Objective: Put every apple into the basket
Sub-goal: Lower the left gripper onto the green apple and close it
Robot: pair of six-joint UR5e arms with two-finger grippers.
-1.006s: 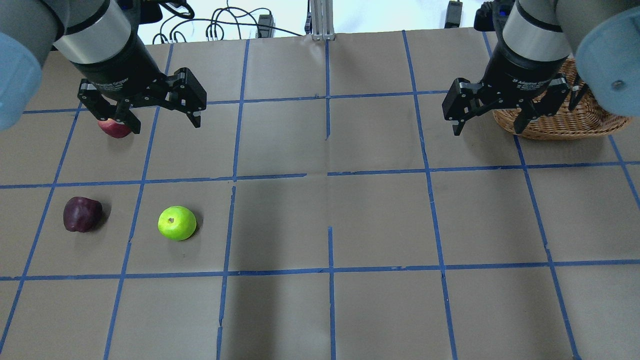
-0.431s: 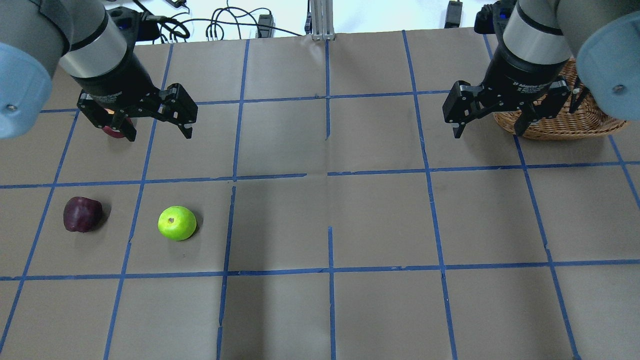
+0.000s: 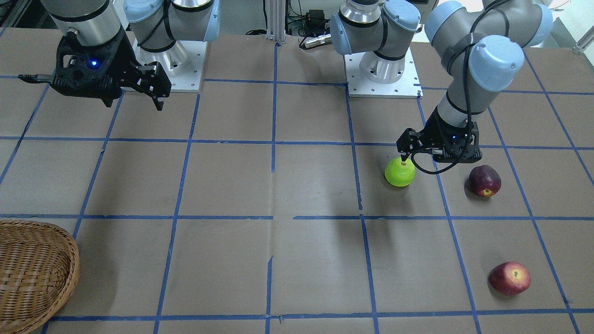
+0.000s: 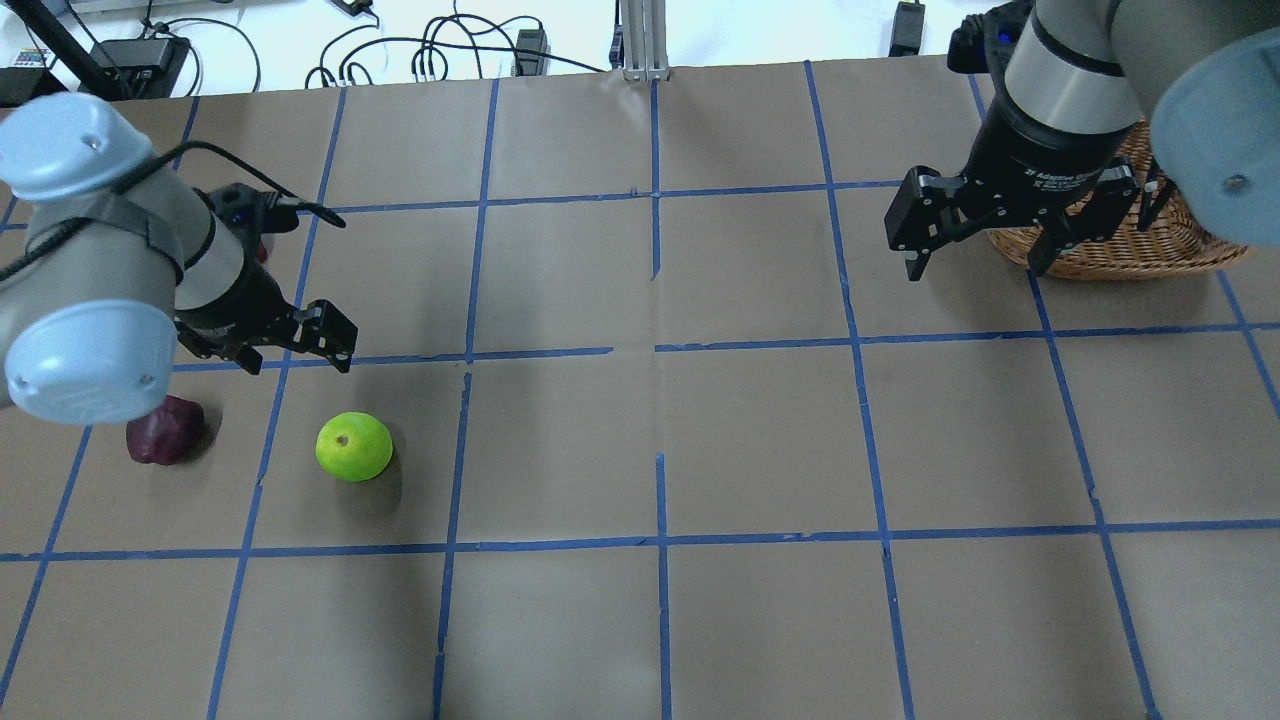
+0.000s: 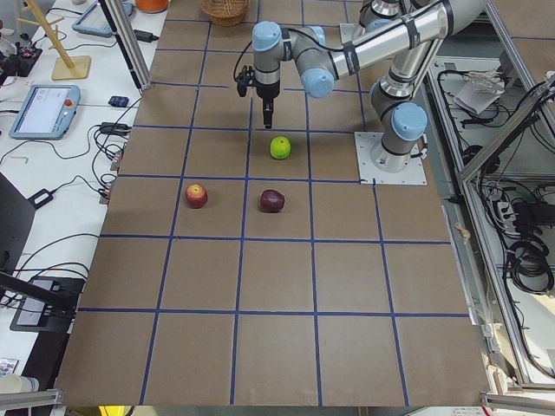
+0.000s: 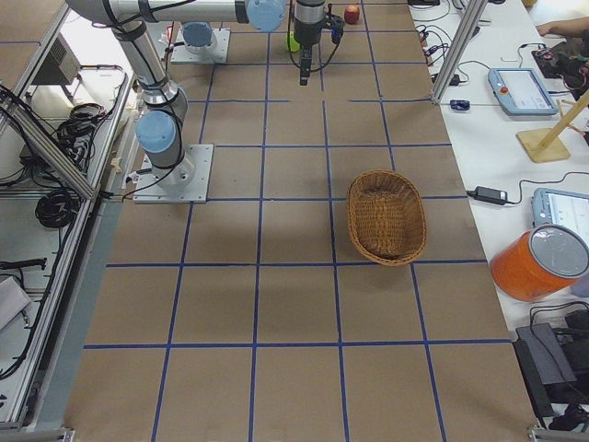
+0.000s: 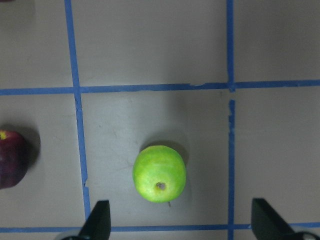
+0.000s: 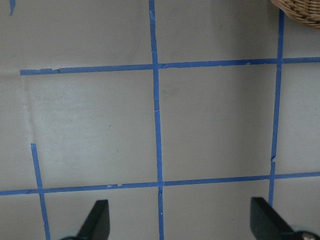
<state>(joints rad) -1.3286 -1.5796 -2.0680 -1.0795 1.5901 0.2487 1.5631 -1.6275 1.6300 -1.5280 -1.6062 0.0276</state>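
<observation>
The lime green apple lies on the table; it also shows in the left wrist view. The maroon apple lies to its left, partly under my left arm. The red apple lies farther out, almost hidden in the overhead view. My left gripper is open and empty, hovering just beyond the green apple, apart from it. My right gripper is open and empty, next to the wicker basket. The basket holds nothing.
Blue tape lines grid the brown table. An aluminium post and cables stand at the far edge. Side tables with tablets and an orange container lie past the far edge.
My left gripper has moved from over the red apple toward the robot and downward, and now sits just beyond the green apple. The right gripper has hardly moved.
</observation>
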